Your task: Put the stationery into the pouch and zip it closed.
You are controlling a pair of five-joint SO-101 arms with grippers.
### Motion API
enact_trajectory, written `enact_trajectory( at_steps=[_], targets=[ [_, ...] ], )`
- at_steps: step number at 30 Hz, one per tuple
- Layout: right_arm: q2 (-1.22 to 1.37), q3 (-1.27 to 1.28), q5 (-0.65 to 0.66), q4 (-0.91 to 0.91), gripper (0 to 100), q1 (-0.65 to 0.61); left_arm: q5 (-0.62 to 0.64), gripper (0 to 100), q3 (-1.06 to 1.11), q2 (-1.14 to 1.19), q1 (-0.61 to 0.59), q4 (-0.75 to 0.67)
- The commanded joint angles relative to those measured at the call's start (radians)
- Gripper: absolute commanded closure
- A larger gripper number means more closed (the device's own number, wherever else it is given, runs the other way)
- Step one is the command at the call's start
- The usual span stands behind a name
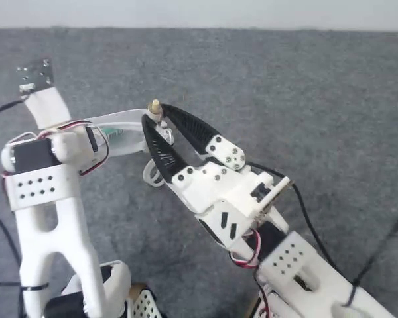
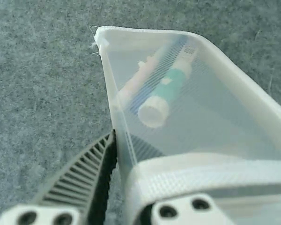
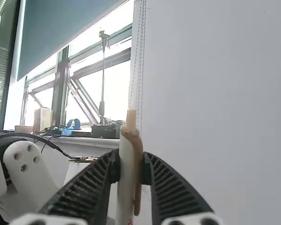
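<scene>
Your right hand [image 1: 156, 114] is closed narrowly on a cream pen [image 1: 155, 108], gripping it between both black fingers. In your right wrist view the pen [image 3: 130, 126] stands upright in the right hand [image 3: 129, 159]. Its long axis runs along the fingers and its tan end points away from the wrist, past the fingertips. From above, that tan end pokes out just beyond the fingertips, right beside the near end of the pouch [image 1: 123, 126].

The pouch is translucent white and stretches between your two arms over the grey carpet [image 1: 285, 86]. Your left hand [image 2: 122, 150] pinches it by one edge, with a ribbed black finger [image 2: 91, 180] pressed against the pouch wall [image 2: 215, 122].

Two items lie inside the pouch, side by side. One is a teal and white tube [image 2: 166, 93] with a white cap, and the other is a blue and white pen [image 2: 143, 79]. Both lie diagonally. The tube's capped end is toward your left hand and its other end is toward the pouch's far edge.
</scene>
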Motion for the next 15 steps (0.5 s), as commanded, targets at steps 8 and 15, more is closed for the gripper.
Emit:
enact_trajectory(
  at_steps=[8,15],
  targets=[
    [0.358,-0.012,-0.003,-0.412,99.3,0.062,-0.012,99,-0.022,-0.009,0.006,0.005],
    [0.475,-0.038,-0.003,-0.479,99.3,0.068,-0.021,99,-0.022,-0.009,0.006,0.006]
  ],
)
